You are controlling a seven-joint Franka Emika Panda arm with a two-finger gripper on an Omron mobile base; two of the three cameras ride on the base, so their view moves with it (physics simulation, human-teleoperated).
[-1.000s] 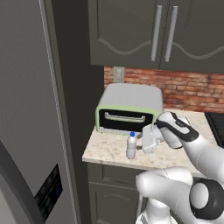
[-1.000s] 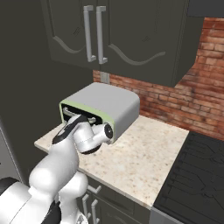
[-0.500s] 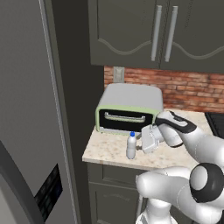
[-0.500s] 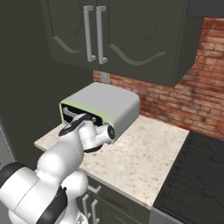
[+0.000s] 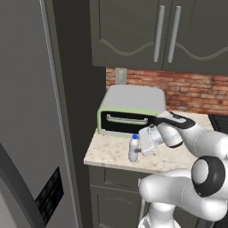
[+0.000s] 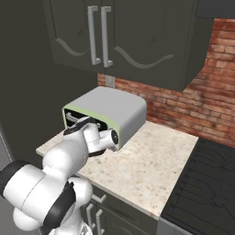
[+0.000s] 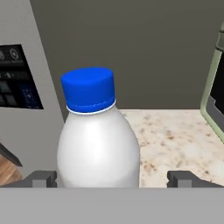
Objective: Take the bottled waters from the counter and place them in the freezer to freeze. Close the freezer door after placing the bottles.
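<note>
Your gripper (image 7: 111,177) stands released, jaws wide either side of the bottled water (image 7: 97,144) upright near the counter (image 5: 111,153) front edge, directly in front of the hand; close off-centre and you may tip it toward the freezer (image 5: 26,111).

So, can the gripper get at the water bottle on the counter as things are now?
Probably yes. The gripper is open with the water bottle standing upright between its fingertips on the counter, and nothing stands between them.
</note>
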